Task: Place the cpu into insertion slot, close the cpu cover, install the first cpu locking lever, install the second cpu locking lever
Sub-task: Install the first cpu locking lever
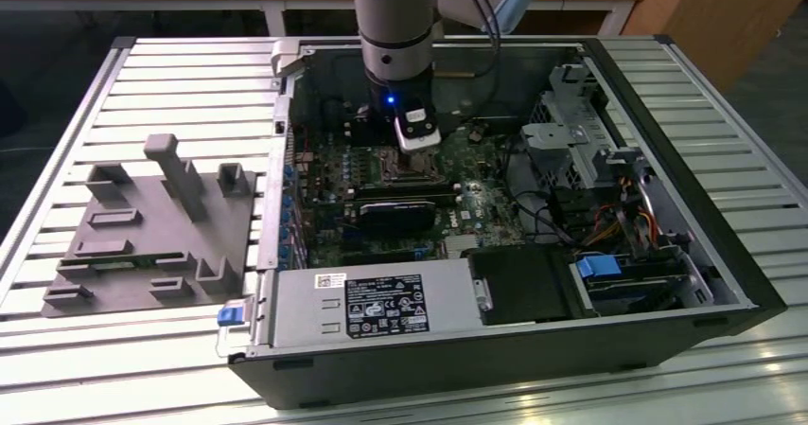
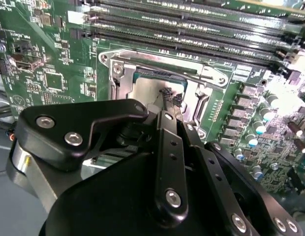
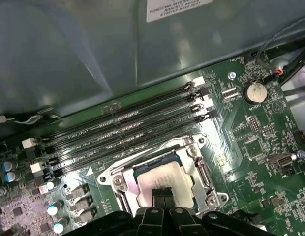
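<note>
The cpu, a flat square chip with a dull silver top, lies in the insertion slot on the green motherboard inside the open computer case. The cpu cover, a thin silvery frame, lies flat around the chip, whose top shows through its window. My gripper hangs straight over the chip, shut, its two black fingertips pressed together at or just above the silver top, with nothing seen between them. A thin metal lever rod runs along one edge of the frame.
Long black memory slots run close beside the socket. A black block and the grey power supply sit nearer the front. Cables and drive bays fill the exterior view's right. A grey fixture rests outside the case.
</note>
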{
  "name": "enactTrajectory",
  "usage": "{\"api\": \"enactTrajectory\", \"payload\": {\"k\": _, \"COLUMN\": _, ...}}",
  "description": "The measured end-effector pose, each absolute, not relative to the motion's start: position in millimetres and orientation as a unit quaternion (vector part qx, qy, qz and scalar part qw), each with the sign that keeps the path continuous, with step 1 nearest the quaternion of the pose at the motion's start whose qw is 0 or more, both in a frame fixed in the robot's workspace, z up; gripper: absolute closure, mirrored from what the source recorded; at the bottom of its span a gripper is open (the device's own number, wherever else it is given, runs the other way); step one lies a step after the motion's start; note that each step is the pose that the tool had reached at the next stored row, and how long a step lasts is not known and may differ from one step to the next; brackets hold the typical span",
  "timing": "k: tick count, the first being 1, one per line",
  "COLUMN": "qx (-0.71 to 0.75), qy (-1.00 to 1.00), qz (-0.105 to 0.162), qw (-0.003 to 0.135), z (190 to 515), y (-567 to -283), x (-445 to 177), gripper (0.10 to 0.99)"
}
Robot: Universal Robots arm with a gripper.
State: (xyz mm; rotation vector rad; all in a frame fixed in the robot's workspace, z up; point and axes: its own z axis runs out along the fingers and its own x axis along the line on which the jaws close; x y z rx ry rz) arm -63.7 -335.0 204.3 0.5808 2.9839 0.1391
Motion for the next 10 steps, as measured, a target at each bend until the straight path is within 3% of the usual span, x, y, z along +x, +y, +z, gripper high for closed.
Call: {"api": "enactTrajectory", "payload": {"k": 10, "qx": 0.168, "qy": 0.984, "qz": 0.045, "qw": 0.048, "z": 205.9, "y": -335.0, "x": -58.6, "gripper": 0.980}}
